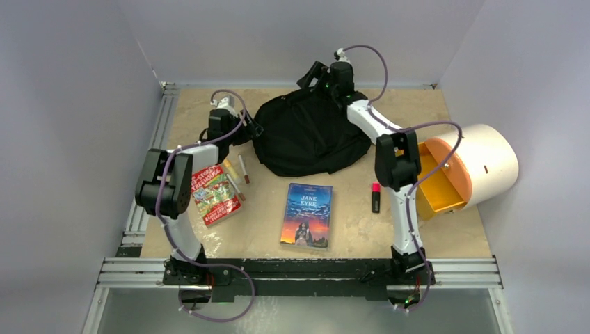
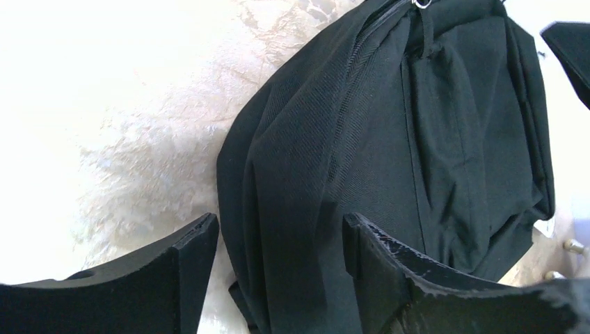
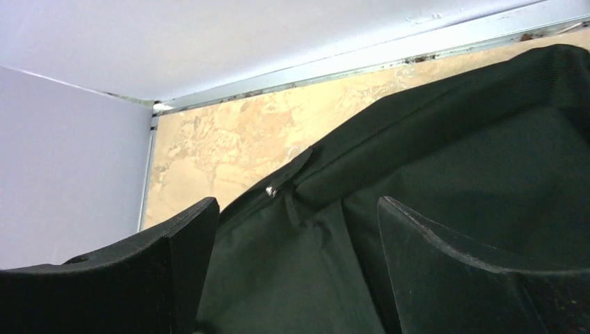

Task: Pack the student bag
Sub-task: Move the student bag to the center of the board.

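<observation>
Left fingers (image 2: 188,250) open beside student bag (image 2: 389,139), right fingers (image 3: 445,264) open over its far edge, both outstretched

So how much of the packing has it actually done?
Nothing looks packed yet: the Jane Eyre book, the red book, the pens and the pink-capped marker lie on the table. In hand: the left gripper and right gripper, both open, are at edges of the student bag. Left: opening it, loading everything.

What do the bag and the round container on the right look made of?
Student bag: soft matte black woven fabric; weave ribs and slack folds show. Round container: seemingly rigid, smooth cream shell with orange inside, likely plastic, though painted card is possible.
</observation>
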`<state>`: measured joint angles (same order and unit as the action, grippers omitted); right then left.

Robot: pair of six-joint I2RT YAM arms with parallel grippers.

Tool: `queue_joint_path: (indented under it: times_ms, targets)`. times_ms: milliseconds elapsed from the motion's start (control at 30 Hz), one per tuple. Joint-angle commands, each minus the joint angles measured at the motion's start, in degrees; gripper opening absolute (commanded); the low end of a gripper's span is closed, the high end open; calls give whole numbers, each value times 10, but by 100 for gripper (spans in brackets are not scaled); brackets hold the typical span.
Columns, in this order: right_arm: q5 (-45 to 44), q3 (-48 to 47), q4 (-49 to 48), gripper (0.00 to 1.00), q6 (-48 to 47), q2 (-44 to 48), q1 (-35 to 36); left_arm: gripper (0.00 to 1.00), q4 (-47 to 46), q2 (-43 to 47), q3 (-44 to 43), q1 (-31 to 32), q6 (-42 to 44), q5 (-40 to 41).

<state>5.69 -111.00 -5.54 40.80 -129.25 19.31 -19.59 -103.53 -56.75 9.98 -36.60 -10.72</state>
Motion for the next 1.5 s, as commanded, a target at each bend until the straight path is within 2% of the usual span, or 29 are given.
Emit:
queue_joint_path:
  times_ms: [0,233,333,400,533,700,900,1033,1167,1300,1367,1467]
  targets:
    - [-1,-69,-62,85,26,-41,2,60,-50,-42,-45,0,17,-44]
    - [1,-87,-92,84,14,-75,11,24,-50,-63,-66,0,24,-101]
    - [6,-71,-94,84,14,-65,11,12,-48,-52,-67,2,19,-125]
    - [9,-50,-100,83,14,-48,11,0,-47,-43,-70,4,13,-143]
    - [4,-6,-96,83,5,-6,11,0,-24,-20,-94,12,5,-161]
    - [-18,84,-95,84,-11,88,11,0,65,14,-171,30,-32,-135]
    - [-55,192,-106,85,-18,223,11,0,203,52,-242,53,-151,-81]
    - [-53,239,-103,85,-16,274,11,0,239,78,-248,87,-193,-79]
    - [-51,266,-75,85,-24,302,11,0,253,126,-196,126,-211,-64]
    - [-54,307,-86,85,-36,320,12,0,243,189,-82,152,-199,-34]
    - [-41,324,-88,86,-42,320,11,0,214,214,-19,156,-188,-38]
    - [-11,345,-104,86,-45,316,7,0,104,244,91,159,-157,-65]
